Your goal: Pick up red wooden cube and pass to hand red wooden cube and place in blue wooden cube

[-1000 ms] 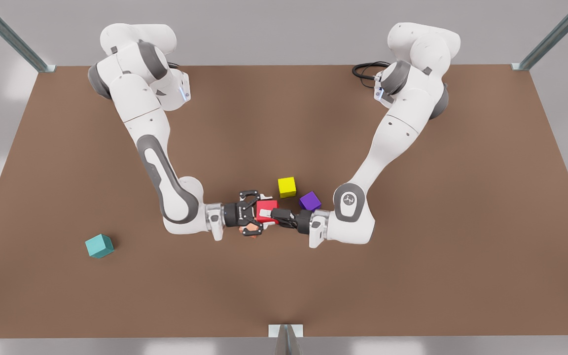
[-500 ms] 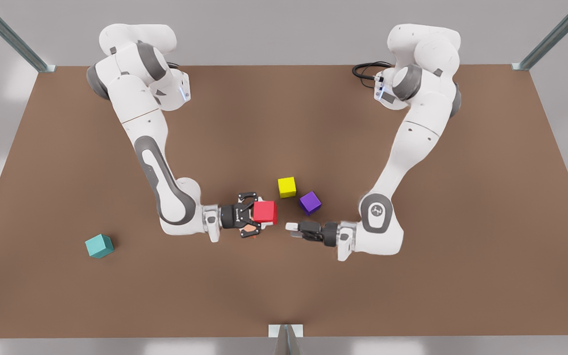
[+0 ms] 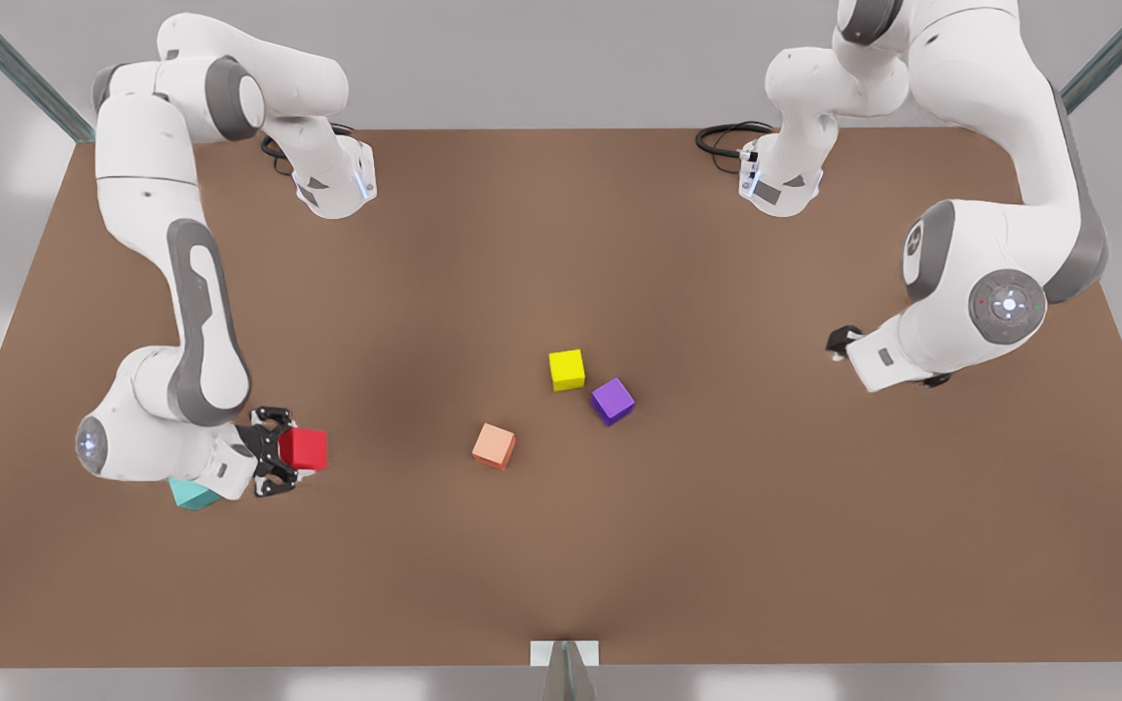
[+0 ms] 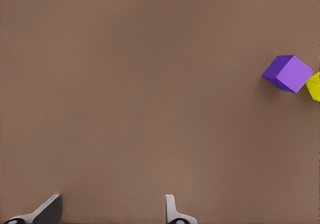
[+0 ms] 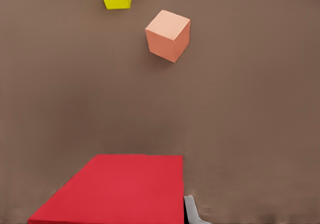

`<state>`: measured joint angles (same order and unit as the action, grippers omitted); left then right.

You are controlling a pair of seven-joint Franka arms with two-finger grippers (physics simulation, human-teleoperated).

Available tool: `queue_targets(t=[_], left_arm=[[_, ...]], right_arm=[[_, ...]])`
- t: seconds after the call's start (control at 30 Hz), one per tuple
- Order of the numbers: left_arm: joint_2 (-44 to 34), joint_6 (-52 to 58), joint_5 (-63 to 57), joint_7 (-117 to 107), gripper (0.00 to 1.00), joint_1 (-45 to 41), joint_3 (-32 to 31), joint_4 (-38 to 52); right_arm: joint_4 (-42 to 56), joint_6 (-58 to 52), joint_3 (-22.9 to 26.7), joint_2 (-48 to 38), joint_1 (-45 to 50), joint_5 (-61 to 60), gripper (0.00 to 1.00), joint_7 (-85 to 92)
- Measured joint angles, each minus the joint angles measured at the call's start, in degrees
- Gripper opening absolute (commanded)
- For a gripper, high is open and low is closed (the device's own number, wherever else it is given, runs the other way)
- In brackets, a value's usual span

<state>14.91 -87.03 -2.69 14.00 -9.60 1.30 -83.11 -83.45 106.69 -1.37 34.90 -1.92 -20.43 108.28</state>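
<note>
Front view — the small bright red wooden cube (image 3: 304, 449) is sitting pinched in the right gripper (image 3: 280, 452), the black linkage-fingered hand on the arm at the front view's left, held clear of the brown table (image 3: 561, 565). Judging by looks: rigid, light, flat-faced wood, so a squeeze across two opposite faces should be holding firm; smooth sides could slip if tilted. The wrist is lying low and roughly level, with the small teal wooden cube (image 3: 189, 496) peeking out just beneath it — the target is close. In the right wrist view, red is looming large with one white fingertip (image 5: 192, 210) beside it. Across the table, the left gripper (image 3: 842, 342) is waiting, raised, fingertips (image 4: 172, 209) spread apart and empty.
</note>
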Motion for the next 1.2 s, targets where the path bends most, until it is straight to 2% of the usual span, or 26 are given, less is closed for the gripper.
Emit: queue_targets(t=[0.13,0.3,0.53,0.83,0.87,0.9,0.93,1.2], left_arm=[[2.51,1.79,0.78,-2.28,1.0,-0.9,-0.02,0.65],[2.87,2.87,3.0,-4.49,1.0,0.49,0.03,1.5],[3.48,3.32,4.97,-6.76,1.0,0.61,-0.06,1.69],[3.86,3.47,5.24,-8.63,1.0,0.63,-0.06,1.7],[3.87,3.48,5.25,-8.79,1.0,0.63,-0.06,1.72],[3.88,3.48,5.25,-8.93,1.0,0.63,-0.06,1.74],[3.88,3.49,5.25,-9.07,1.0,0.63,-0.06,1.76],[3.95,3.5,5.16,-9.93,1.0,0.76,0.02,1.76]], right_arm=[[0.12,5.02,4.31,1.3,-0.01,11.96,0.46,-6.81],[3.24,11.86,8.77,4.99,-0.27,17.13,0.46,-13.05],[0.68,17.68,9.53,7.09,-3.26,18.54,0.46,-19.01],[-4.06,19.53,9.54,5.92,-4.05,18.67,0.46,-23.8],[-4.08,19.64,9.54,6.01,-4.05,18.66,0.48,-24.2],[-4.09,19.76,9.54,6.1,-4.05,18.65,0.79,-24.58],[-4.11,19.93,9.54,6.15,-4.05,18.61,1.0,-24.96],[-4.04,20.25,9.41,5.64,-3.65,18.53,1.0,-27.33]])
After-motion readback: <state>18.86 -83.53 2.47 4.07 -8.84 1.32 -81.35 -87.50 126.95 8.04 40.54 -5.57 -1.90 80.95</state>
